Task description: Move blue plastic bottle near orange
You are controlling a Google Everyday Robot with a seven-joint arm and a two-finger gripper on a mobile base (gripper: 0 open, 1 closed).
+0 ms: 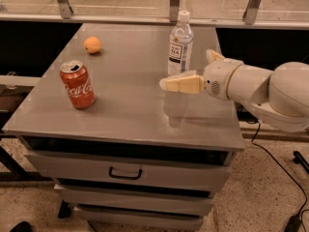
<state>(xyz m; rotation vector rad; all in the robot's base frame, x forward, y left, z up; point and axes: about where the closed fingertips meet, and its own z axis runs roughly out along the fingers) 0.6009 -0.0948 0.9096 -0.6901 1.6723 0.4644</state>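
Lab: grey drawer cabinet (126, 111), gripper (179, 84) above.

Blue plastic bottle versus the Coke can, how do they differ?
The blue plastic bottle is taller, clear and capped; the Coke can is shorter, red and opaque. The bottle stands back right, near the gripper; the can sits front left. Both stand upright on the table.

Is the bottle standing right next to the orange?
No, the blue plastic bottle stands at the back right of the table, just behind the gripper, while the orange sits apart at the back left.
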